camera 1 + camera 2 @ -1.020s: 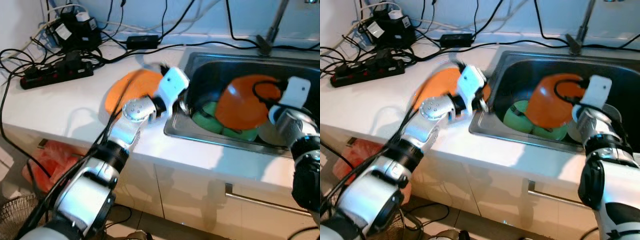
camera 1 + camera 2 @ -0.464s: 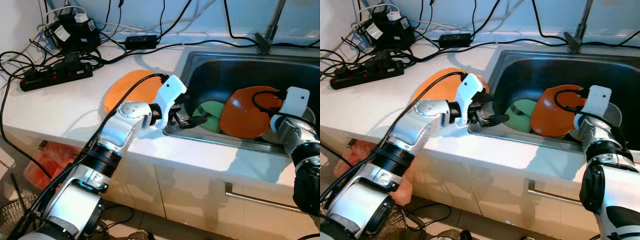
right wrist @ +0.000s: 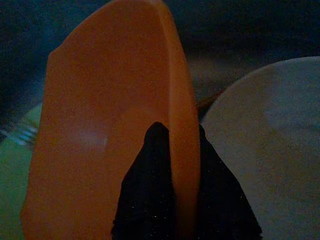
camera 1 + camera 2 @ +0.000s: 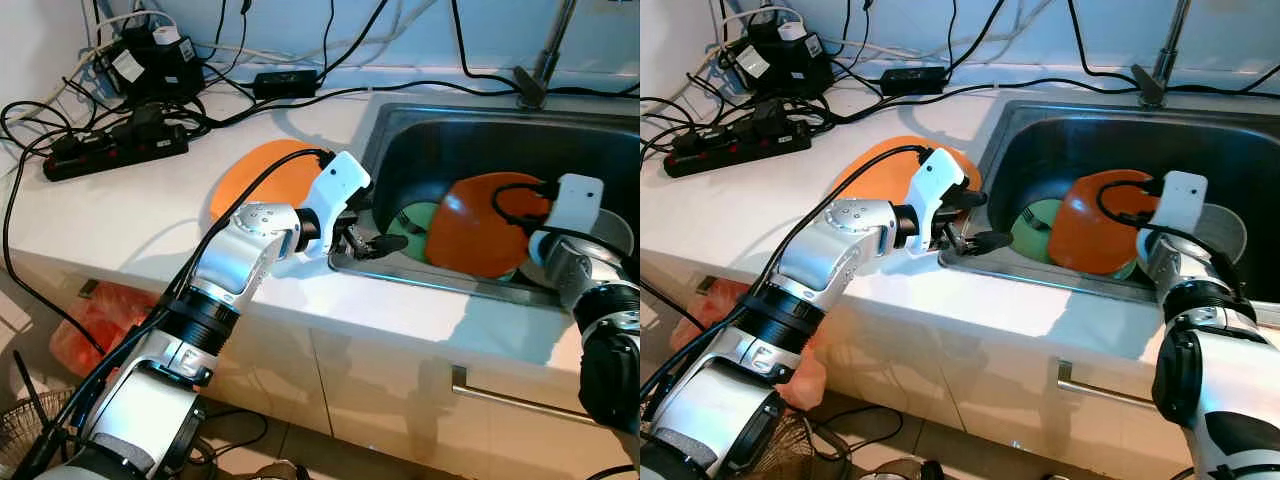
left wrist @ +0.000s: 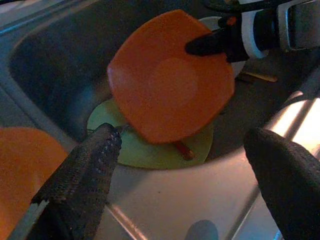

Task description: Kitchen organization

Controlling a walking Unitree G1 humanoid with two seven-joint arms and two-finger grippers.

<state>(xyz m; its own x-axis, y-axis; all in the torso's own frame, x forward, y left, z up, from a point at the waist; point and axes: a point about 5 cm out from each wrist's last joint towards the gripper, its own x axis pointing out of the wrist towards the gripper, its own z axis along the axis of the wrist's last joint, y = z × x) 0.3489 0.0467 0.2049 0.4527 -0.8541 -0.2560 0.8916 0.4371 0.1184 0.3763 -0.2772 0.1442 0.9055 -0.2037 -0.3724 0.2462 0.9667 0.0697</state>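
While the orange plate (image 4: 480, 225) is pinched by its rim in the right hand (image 3: 172, 150) over the sink (image 4: 455, 130) at centre right, with the left hand (image 4: 375, 232) spread empty at the sink's edge, a slip could be caused by that thin edge grip.

Black power strip (image 4: 115, 152) and tangled cables (image 4: 300, 55) on white counter (image 4: 110, 225); faucet (image 4: 540, 60) behind.

Orange plate (image 4: 478, 225), pale green plate (image 4: 415, 222), orange plate on the counter (image 4: 262, 178), white counter (image 4: 130, 215), black cables (image 4: 330, 92).
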